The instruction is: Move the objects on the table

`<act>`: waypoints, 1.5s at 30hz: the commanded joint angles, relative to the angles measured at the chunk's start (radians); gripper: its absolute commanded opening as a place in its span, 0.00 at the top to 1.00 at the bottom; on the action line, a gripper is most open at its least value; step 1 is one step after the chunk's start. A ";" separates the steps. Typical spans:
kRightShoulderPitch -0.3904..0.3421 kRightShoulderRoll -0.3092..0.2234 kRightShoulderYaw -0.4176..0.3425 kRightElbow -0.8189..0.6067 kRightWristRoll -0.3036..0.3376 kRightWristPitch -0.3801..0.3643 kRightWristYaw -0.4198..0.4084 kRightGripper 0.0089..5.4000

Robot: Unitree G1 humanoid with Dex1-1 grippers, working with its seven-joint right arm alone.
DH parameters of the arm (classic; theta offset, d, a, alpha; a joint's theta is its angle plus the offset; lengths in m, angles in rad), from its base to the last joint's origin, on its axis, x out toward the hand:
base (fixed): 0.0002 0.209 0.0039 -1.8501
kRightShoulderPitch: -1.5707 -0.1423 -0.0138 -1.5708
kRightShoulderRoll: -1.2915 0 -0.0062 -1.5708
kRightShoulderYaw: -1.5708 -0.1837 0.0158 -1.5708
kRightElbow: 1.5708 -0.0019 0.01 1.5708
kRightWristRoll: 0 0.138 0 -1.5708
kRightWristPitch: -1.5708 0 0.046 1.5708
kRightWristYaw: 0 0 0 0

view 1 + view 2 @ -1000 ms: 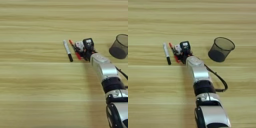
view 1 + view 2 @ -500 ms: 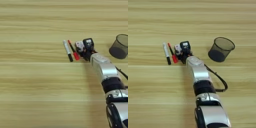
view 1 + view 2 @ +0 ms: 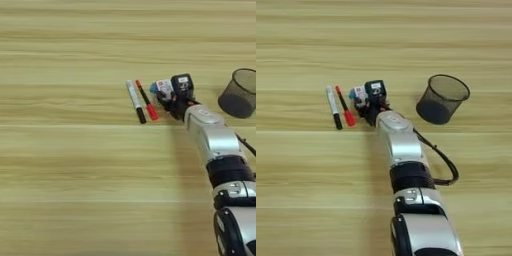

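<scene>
The white marker with black cap point(image 3: 135, 101) lies on the wooden table point(image 3: 65, 165), left of centre. The slim red marker point(image 3: 147, 101) rests right beside it, nearly parallel, its cap end toward me. Just right of them sits the blue block point(image 3: 153, 89), which is mostly hidden behind my right gripper. My right gripper point(image 3: 169, 100) reaches in from the bottom right on the silver forearm point(image 3: 212, 137). Its tip is up against the blue block. In the right eye view the same group shows around the gripper point(image 3: 364, 105).
A dark mesh cup point(image 3: 441, 99) stands upright to the right of the gripper, a short way from the forearm. A black cable point(image 3: 441, 160) loops off the arm's right side. Bare wood stretches to the left and along the far side.
The red marker, first tilted close by my gripper, now lies straight beside the white marker, a little further left. The gripper has stayed by the blue block.
</scene>
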 commanded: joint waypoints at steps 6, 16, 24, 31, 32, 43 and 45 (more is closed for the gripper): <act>-0.026 -0.062 -0.091 -0.151 0.039 0.017 -0.026 0.61; 0.032 -0.118 -0.158 -0.165 0.052 0.054 -0.031 0.60; 0.015 -0.133 -0.160 -0.092 0.054 0.059 -0.024 0.44; 0.007 -0.134 -0.148 -0.064 0.050 0.057 -0.024 0.46; 0.007 -0.134 -0.148 -0.064 0.051 0.056 -0.023 0.49; 0.010 -0.131 -0.146 -0.083 0.058 0.054 -0.022 0.45; 0.012 -0.131 -0.146 -0.091 0.056 0.051 -0.026 0.41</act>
